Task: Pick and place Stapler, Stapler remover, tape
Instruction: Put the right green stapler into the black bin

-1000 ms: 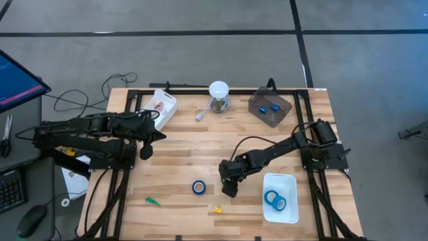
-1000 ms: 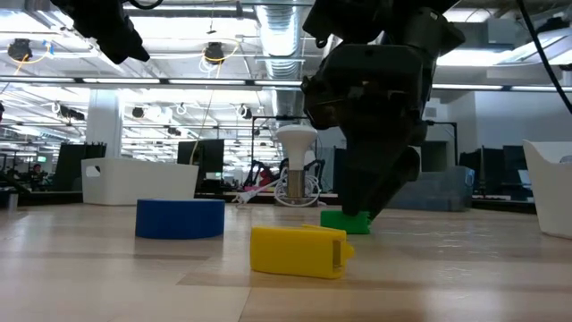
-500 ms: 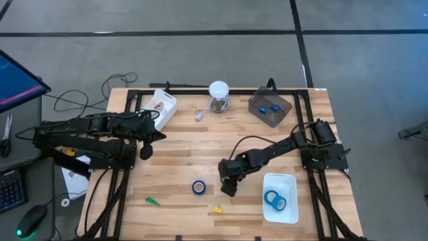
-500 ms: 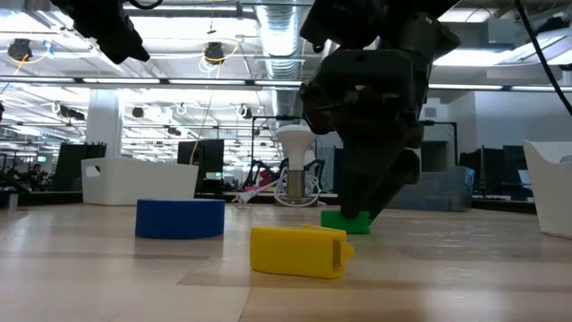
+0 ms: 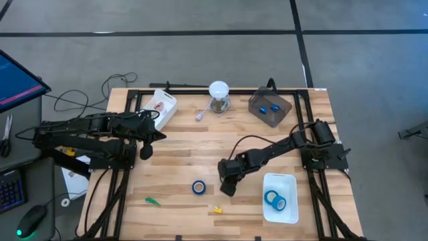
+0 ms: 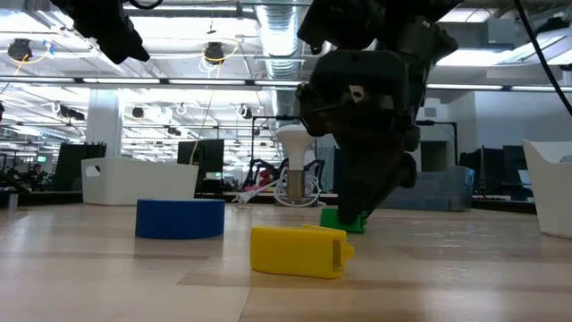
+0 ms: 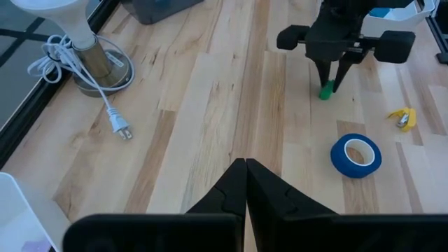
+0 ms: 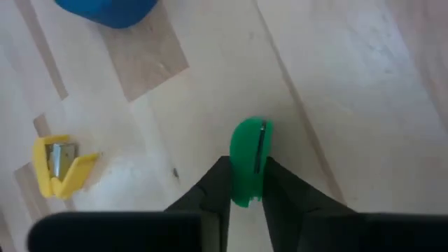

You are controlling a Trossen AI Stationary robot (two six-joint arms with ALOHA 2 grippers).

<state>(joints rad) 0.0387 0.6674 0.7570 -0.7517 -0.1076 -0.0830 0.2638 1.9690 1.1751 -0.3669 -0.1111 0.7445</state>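
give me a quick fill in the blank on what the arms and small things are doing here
1. The right gripper is closed on a small ____ piece.
2. The tape roll on the bare wood is ____ in colour.
3. A second tape roll lies in a ____ tray.

Missing: green; blue; white

blue tape roll [image 5: 198,187] – pale core, green piece [image 8: 248,161], yellow piece [image 8: 59,163], white tray [image 5: 279,198]

desk [image 5: 180,150]: wood | lamp [image 5: 218,96]: back edge, middle | white bin [image 5: 160,107]: back left | grey bin [image 5: 270,107]: back right | white tray [image 5: 279,201]: front right
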